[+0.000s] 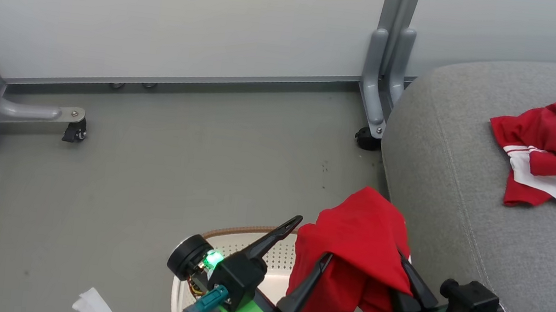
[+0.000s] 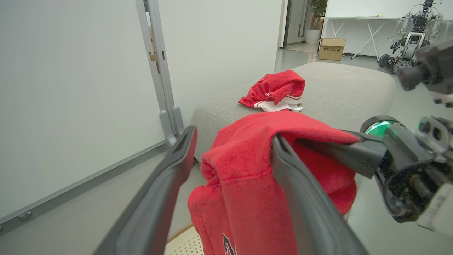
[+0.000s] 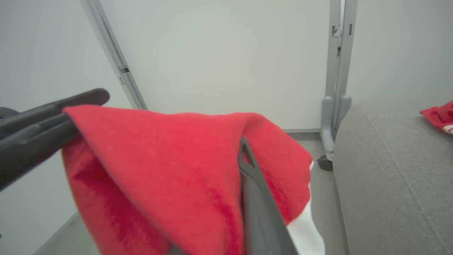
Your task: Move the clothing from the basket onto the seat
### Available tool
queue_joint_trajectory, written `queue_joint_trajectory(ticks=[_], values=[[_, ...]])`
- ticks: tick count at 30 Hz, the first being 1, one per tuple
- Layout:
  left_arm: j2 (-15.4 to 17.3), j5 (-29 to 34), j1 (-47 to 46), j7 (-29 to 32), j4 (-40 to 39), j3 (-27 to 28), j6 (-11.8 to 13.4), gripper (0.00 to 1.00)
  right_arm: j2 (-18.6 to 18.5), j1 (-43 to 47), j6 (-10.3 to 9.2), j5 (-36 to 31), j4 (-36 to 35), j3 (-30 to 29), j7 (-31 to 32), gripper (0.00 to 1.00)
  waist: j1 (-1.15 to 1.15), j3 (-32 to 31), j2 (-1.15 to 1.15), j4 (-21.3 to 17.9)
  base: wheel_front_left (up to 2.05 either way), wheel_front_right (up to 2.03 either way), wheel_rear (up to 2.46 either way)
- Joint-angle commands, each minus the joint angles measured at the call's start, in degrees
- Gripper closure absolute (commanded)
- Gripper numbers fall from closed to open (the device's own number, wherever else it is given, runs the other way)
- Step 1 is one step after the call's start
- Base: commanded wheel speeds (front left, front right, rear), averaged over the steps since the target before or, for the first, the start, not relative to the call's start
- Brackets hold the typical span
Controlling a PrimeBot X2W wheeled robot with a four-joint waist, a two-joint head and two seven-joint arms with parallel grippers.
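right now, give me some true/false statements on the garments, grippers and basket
1. A garment lies on the seat. True.
2. The left gripper is shut on the held garment. False: it is open; the right gripper is shut on that garment.
3. The basket stands on the seat. False: it is on the floor, beside the seat.
4. The held garment is not yet laid on the seat. True.
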Motion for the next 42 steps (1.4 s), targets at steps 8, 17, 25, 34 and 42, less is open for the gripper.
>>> queue_joint_trajectory(ticks=[8, 17, 25, 34, 42], values=[[1.4, 0.2, -0.5, -2.0, 0.8, 0.8, 0.8, 0.00, 1.2, -1.1, 0.00, -2.1, -2.2, -6.4, -0.2, 1.00, 0.00, 3.7, 0.00, -8.4, 0.00, 0.00, 0.00], [3.1, 1.2, -2.1, -2.9, 0.7, 1.4, 0.9, 0.00, 2.8, -1.1, 0.00, -2.9, -5.2, -12.1, -0.2, 1.00, 0.00, 7.9, 0.00, -17.2, 0.00, 0.00, 0.00], [5.9, 2.6, -3.8, -3.3, -0.7, 1.4, 0.4, 0.00, 4.3, -0.6, 0.00, -2.5, -7.4, -16.3, -0.2, 1.00, 0.00, 12.2, 0.00, -23.8, 0.00, 0.00, 0.00], [8.3, 3.2, -6.1, -2.3, -2.0, 1.2, -0.1, 0.00, 4.7, -0.3, 0.00, 1.4, -9.0, -19.3, -0.2, 1.00, 0.00, 16.7, 0.00, -27.1, 0.00, 0.00, 0.00], [10.8, 4.6, -9.2, -0.4, -5.5, -0.7, -1.2, 0.00, 4.7, -8.4, 0.00, 4.8, -9.2, -26.9, -0.2, 1.00, 0.00, 23.9, 0.00, -24.8, 0.00, 0.00, 0.00]])
